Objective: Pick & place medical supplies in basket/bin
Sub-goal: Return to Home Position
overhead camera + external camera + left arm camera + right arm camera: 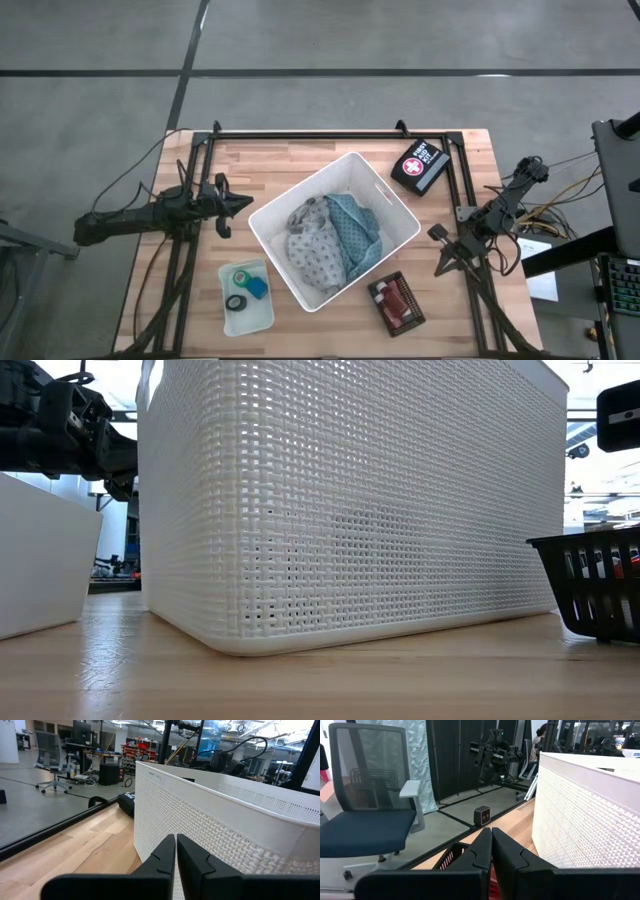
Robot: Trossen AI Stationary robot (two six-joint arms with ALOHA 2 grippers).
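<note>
- Two arms flank the white bin [300,189], which sits mid-surface with the gowns [330,240] lying inside it.
- Going home cleanly, I judge, calls for each arm to lift first and then pull straight away from the bin wall. Neither should sweep over the small tray [246,297] at the bin's 8 o'clock or the black basket [396,303] at its 5 o'clock.
- The left end effector [246,204] hangs at the bin's 9 o'clock, just beside the wall. Its fingers are pressed together on nothing, and its arm stretches low, pointing toward 3 o'clock.
- The right end effector [441,266] sits at the bin's 4 o'clock, near the black basket. Its fingers are likewise pressed together and empty, and its arm is folded, angling toward 7 o'clock.
</note>
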